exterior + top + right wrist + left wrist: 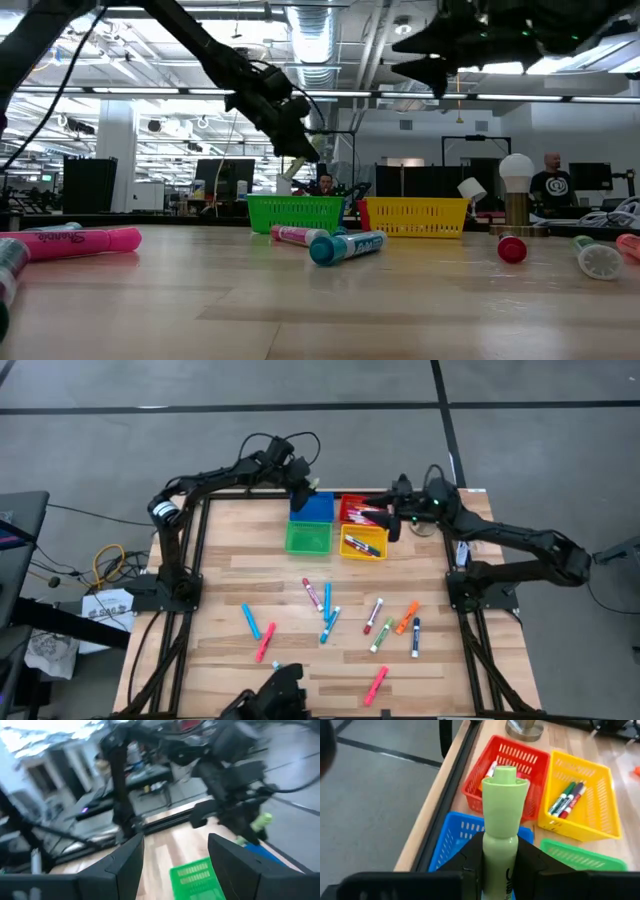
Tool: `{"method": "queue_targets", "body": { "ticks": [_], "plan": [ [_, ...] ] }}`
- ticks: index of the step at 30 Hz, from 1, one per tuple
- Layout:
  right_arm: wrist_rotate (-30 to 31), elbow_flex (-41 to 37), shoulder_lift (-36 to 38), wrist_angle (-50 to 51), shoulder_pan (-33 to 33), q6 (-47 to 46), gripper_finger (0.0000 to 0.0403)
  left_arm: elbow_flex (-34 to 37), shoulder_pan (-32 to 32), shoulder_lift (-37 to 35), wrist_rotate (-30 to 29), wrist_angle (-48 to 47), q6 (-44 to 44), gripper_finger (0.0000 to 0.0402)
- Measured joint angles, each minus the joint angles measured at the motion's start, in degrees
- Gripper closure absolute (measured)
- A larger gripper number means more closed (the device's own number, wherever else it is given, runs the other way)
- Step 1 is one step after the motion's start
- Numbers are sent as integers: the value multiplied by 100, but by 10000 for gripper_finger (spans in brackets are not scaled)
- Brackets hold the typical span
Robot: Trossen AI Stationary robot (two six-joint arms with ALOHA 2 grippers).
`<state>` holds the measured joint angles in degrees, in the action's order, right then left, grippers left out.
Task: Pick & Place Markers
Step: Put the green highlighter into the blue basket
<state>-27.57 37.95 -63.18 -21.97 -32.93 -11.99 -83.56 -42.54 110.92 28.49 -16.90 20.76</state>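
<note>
My left gripper [500,857] is shut on a light green marker [504,805] and hovers over the blue bin [312,508] at the table's far edge. My right gripper [175,855] is open with nothing between its fingers; it hangs above the red bin [356,510] and yellow bin [363,544]. Several loose markers [325,600] lie flat on the wooden table's middle and near part. More markers lie inside the yellow bin [567,797] and the red bin [492,770]. The green bin [308,538] stands in front of the blue one. My left gripper pinches the light green marker by its barrel [499,851] between the two fingers [532,865]. The fingers lie across the marker, and its wide cap end [505,782] sticks out sideways from between them. The gripper slants down from the far left. The marker is lifted clear above the blue bin [451,845].
The four bins stand together in a square near the far edge. A round metal base [524,727] stands to the right of the red bin. The two grippers are close, on either side of the bins. A dark frame rail [452,785] runs along the far edge. People sit in the room behind.
</note>
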Motion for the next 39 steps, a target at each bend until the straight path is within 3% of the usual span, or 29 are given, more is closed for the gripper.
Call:
{"method": "queue_targets", "body": {
  "ticks": [11, 19, 39],
  "plan": [
    [1404, -1110, 1019, -386, 340, -456, 194, -565, 73, 656, -23, -1055, 768, 339],
    [1652, -1129, 1113, -427, 545, -526, 194, -567, 235, 685, -135, -1050, 1335, 339],
    [1724, -1127, 1111, -470, 846, -561, 194, -565, 401, 948, -362, -881, 1391, 322]
  ]
}}
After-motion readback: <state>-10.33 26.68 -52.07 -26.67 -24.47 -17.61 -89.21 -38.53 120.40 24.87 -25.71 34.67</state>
